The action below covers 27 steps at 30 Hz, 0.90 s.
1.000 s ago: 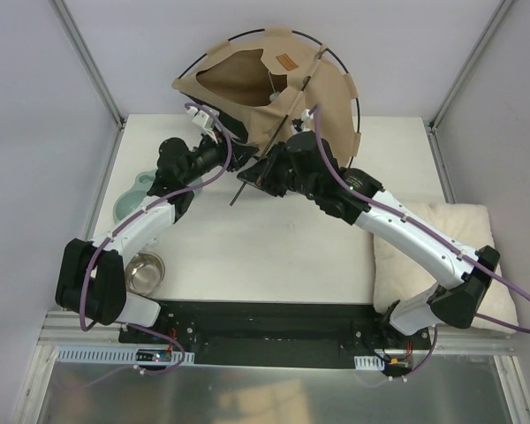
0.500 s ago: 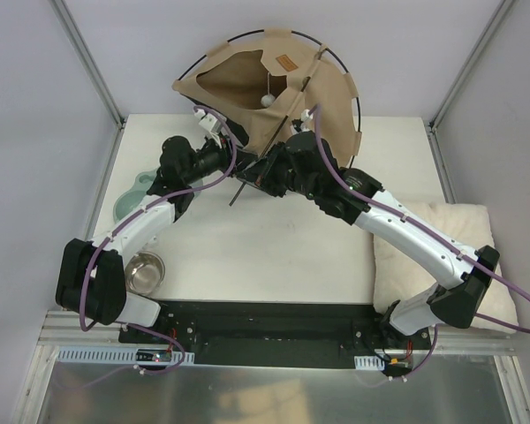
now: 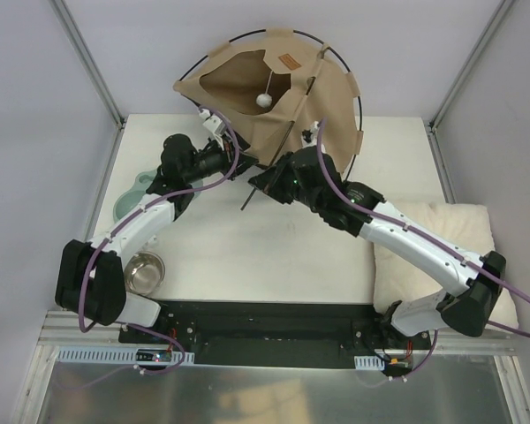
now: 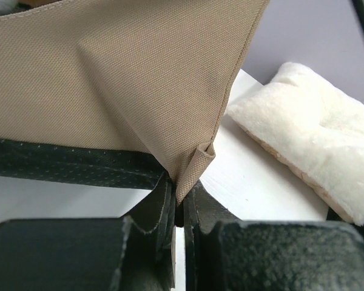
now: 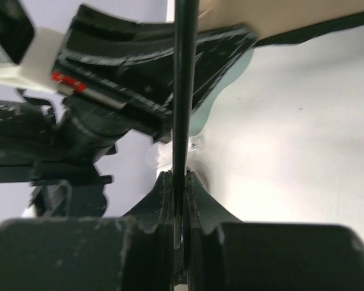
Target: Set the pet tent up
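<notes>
Occupying the far edge of the white table [image 3: 247, 247]: tan fabric pet tent with black lining [image 3: 322, 84], white pom-pom toy [image 3: 264, 101] hanging inside. Folded fabric corner pinched in the closed left gripper [image 4: 178, 195]; thin black pole [image 5: 184, 91] clamped in the right gripper [image 5: 181, 182]. At the table's right, fluffy cream cushion [image 4: 309, 133].

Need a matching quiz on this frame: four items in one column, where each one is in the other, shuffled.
Items:
1. tent corner
2. black pole
3. cushion
4. steel bowl

Places:
A. right side of the table
B. pinched in the left jaws
C. near-left part of the table
D. clamped in the right jaws

Pairs: 1-B, 2-D, 3-A, 4-C
</notes>
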Available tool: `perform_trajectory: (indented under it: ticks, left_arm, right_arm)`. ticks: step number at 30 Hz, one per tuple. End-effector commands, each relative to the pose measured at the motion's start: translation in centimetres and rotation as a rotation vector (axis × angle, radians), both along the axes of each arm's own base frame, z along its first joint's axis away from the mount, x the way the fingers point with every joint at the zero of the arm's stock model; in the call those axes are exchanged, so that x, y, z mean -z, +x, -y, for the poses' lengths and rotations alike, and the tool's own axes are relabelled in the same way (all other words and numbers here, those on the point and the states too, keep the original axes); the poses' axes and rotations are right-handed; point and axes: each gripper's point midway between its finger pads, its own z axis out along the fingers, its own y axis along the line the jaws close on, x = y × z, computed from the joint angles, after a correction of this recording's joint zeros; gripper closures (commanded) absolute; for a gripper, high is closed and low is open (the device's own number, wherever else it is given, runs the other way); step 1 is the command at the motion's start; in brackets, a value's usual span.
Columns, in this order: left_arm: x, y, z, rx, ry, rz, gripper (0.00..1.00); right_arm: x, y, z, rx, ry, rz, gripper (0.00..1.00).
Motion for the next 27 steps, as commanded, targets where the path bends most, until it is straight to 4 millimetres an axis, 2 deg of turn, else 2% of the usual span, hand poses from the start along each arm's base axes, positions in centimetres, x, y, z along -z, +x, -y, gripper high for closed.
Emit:
perform_trajectory:
  ticks: [1,5,12,19,27]
  left_arm:
    - [-1.8,-3.0,-0.1,0.086,0.004,0.033,1.00]
    - [-1.2,-4.8,-0.5,0.113,0.014,-0.007,1.00]
    - [-0.3,-6.9,-1.0,0.131,0.040,-0.059,1.00]
    - [1.1,-7.8,-2.0,0.101,0.081,-0.036,1.00]
    - [2.2,-8.2,-3.1,0.051,0.127,-0.011,1.00]
  right_arm:
    - [-5.0,3.5,5.0,0.254,0.094,0.215,1.00]
    - [-6.7,4.5,6.7,0.365,0.166,0.301,1.00]
    - [-8.1,6.4,8.2,0.523,0.255,0.356,1.00]
    - [-10.4,7.2,8.8,0.593,0.312,0.404,1.00]
    - [-10.5,8.7,9.9,0.726,0.335,0.392,1.00]
